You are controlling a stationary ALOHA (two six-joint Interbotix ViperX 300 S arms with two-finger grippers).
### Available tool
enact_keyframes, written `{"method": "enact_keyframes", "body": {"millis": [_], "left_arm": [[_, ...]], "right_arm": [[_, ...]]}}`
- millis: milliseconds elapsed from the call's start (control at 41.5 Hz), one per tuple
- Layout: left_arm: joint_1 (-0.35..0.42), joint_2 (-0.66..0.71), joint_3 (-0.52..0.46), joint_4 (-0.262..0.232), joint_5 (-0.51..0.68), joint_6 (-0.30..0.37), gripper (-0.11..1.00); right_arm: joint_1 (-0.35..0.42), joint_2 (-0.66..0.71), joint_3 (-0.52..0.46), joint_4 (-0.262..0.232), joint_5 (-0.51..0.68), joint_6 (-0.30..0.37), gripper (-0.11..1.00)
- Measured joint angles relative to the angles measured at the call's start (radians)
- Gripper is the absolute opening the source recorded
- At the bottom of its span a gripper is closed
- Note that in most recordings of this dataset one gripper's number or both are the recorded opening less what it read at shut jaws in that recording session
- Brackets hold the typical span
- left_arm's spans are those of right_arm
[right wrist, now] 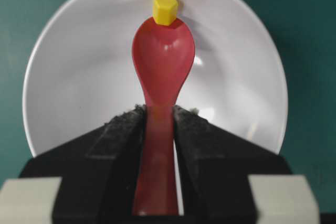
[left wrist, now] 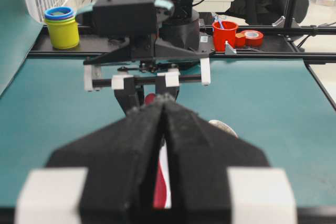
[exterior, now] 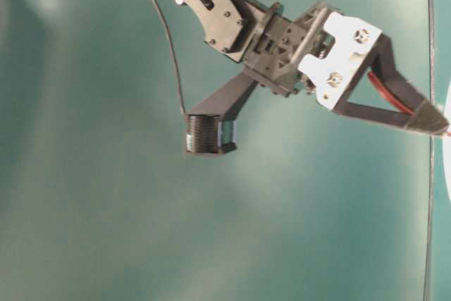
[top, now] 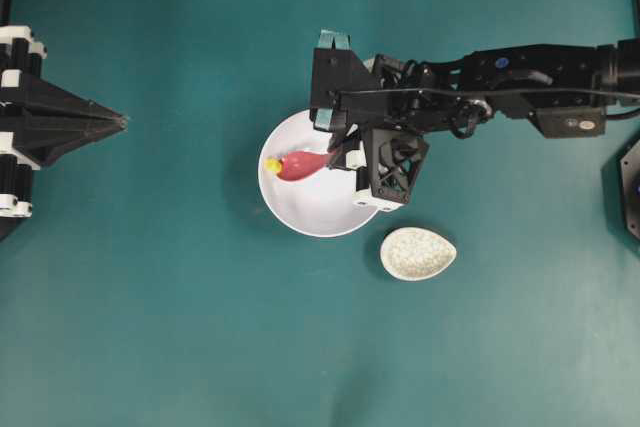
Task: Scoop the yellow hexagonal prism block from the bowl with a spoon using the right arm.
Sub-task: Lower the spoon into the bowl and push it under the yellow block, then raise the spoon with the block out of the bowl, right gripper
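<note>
The white bowl (top: 300,212) sits mid-table. My right gripper (top: 337,155) reaches over it from the right, shut on the handle of the pink-red spoon (top: 300,164). The wrist view shows the handle between the jaws of the right gripper (right wrist: 159,111) and the scoop of the spoon (right wrist: 164,56) down inside the bowl (right wrist: 79,77). The yellow hexagonal prism block (right wrist: 165,8) lies at the scoop's far tip, touching its edge, near the bowl's far wall. From overhead the block (top: 272,165) shows at the spoon's left end. My left gripper (top: 120,122) rests shut and empty at the far left.
A small speckled oval spoon rest (top: 418,253) lies just right of the bowl's front. Behind the table, a stack of yellow and blue cups (left wrist: 62,27), a red cup (left wrist: 224,35) and a tape roll (left wrist: 253,38) stand on a black rail.
</note>
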Motion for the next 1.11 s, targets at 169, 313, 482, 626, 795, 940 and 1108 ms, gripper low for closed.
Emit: {"method": "enact_keyframes", "body": {"millis": [169, 313, 482, 626, 795, 940, 1108], "left_arm": [[0.0, -0.002, 0.0, 0.002, 0.0, -0.002, 0.0], [0.0, 0.0, 0.0, 0.002, 0.006, 0.0, 0.0], [0.0, 0.0, 0.0, 0.0, 0.011, 0.0, 0.0], [0.0, 0.0, 0.0, 0.0, 0.014, 0.0, 0.0], [0.0, 0.0, 0.0, 0.002, 0.014, 0.0, 0.0], [0.0, 0.0, 0.0, 0.0, 0.015, 0.0, 0.0], [0.0, 0.0, 0.0, 0.0, 0.014, 0.0, 0.0]], "right_arm": [[0.002, -0.011, 0.008, 0.002, -0.026, 0.0, 0.24], [0.005, -0.025, 0.029, 0.0, -0.066, 0.0, 0.24], [0.006, -0.041, 0.055, 0.0, -0.114, 0.0, 0.24], [0.009, -0.06, 0.084, 0.0, -0.16, 0.0, 0.24], [0.025, -0.095, 0.132, 0.0, -0.253, 0.0, 0.24], [0.046, -0.138, 0.192, 0.0, -0.385, -0.002, 0.24], [0.077, -0.209, 0.267, -0.023, -0.549, -0.005, 0.24]]}}
